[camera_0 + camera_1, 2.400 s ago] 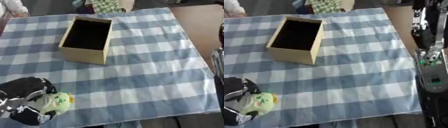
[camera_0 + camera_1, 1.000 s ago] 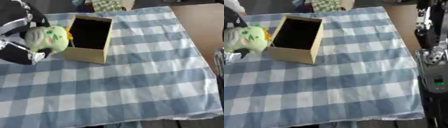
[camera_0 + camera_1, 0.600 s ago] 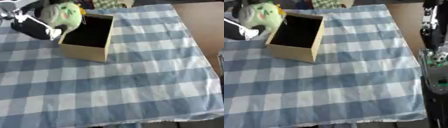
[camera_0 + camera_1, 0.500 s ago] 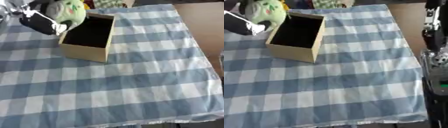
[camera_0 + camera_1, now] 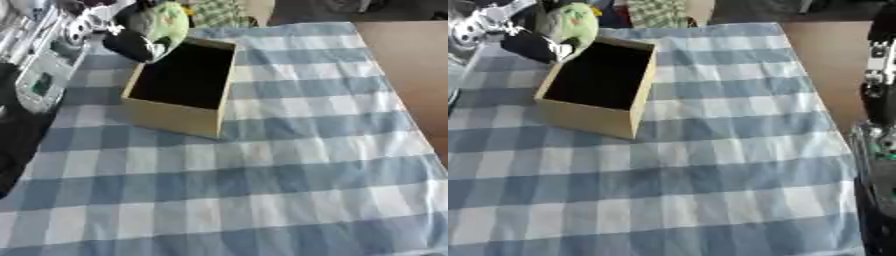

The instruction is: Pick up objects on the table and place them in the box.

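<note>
left robot hand (image 5: 122, 37) has its fingers wrapped round the green plush toy (image 5: 164, 22), held at the far-left corner of the open box (image 5: 179, 87). placing step, i'd say. next it needs shifting over the opening and letting go.

I see through two head cameras set side by side, both looking steeply down and forward over the worktop (image 5: 289, 165). Both views share the checked cloth (image 5: 710, 150) and the open box (image 5: 181, 86) at upper left. My left eye view takes in more of the left arm; my right eye view sits further right, catching the right arm (image 5: 877, 100) along its edge.
</note>
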`<action>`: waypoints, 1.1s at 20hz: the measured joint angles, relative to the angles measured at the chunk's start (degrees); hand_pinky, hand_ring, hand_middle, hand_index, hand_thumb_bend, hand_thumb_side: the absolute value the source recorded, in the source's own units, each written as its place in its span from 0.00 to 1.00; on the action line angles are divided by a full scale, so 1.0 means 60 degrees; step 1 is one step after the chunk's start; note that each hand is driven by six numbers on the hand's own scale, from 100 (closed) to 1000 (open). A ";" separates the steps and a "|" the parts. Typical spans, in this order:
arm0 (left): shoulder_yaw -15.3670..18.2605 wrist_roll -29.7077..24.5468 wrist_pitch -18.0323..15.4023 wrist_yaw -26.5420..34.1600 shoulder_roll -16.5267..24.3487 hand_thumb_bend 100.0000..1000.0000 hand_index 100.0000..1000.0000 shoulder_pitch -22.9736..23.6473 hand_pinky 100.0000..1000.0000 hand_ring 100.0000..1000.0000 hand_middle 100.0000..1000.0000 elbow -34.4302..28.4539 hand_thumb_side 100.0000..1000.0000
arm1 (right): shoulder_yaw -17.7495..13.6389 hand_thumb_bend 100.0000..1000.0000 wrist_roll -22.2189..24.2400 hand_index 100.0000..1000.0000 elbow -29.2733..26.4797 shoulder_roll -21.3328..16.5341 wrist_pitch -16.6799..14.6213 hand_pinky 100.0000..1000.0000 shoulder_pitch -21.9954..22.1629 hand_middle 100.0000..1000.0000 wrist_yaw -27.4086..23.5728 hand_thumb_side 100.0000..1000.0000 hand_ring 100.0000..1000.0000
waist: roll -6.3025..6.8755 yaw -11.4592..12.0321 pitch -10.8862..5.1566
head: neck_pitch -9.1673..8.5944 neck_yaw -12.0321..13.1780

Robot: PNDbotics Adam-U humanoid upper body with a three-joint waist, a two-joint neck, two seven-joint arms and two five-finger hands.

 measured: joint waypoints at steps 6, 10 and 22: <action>0.0128 0.0556 -0.0232 -0.0372 -0.0570 0.00 0.64 -0.0110 0.08 0.29 0.41 0.0796 0.28 | 0.0049 0.00 0.0078 0.75 0.0000 0.0095 0.0001 0.75 -0.0116 0.53 -0.0049 0.75 0.56 | -0.0032 -0.0098 0.0136 | -0.0159 0.0136; 0.0141 0.0735 -0.0351 -0.0421 -0.0853 0.00 0.64 -0.0184 0.08 0.29 0.42 0.1088 0.28 | 0.0051 0.00 0.0112 0.75 0.0000 0.0115 -0.0018 0.75 -0.0188 0.53 -0.0075 0.75 0.56 | -0.0034 -0.0165 0.0218 | -0.0238 0.0189; 0.0184 0.0822 -0.0321 -0.1349 -0.1286 0.03 0.70 -0.0240 0.19 0.40 0.50 0.2011 0.30 | 0.0056 0.00 0.0167 0.75 0.0000 0.0210 0.0006 0.75 -0.0286 0.53 -0.0113 0.75 0.56 | -0.0032 -0.0242 0.0398 | -0.0327 0.0264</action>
